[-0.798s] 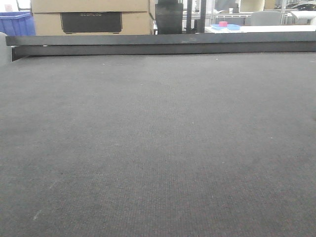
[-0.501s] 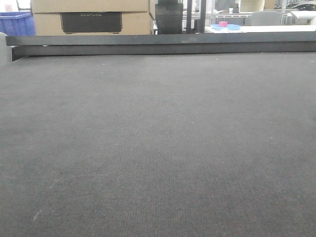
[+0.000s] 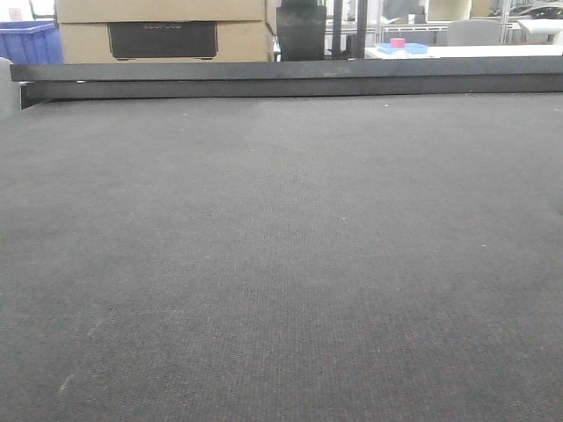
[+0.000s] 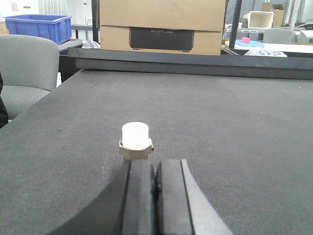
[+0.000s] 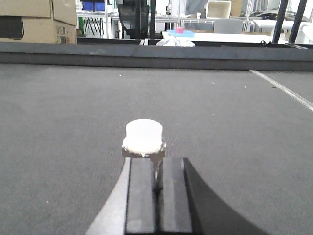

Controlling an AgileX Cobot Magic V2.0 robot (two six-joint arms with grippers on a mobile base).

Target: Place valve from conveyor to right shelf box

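The conveyor (image 3: 281,264) is a wide dark grey woven belt with a dark rail (image 3: 281,79) along its far edge. No valve or gripper shows in the front view. In the left wrist view a valve (image 4: 135,139) with a white cap and a metal hex base is held at the fingertips of my left gripper (image 4: 155,164), which is shut on a thin part of it. In the right wrist view my right gripper (image 5: 157,161) is shut on a thin metal part of a white-capped valve (image 5: 143,137) at its fingertips. The right shelf box is out of view.
Cardboard boxes (image 3: 163,31) and a blue bin (image 3: 31,44) stand behind the rail. A grey chair (image 4: 24,68) is at the belt's left side. A white table with a pink object (image 3: 398,42) is far behind.
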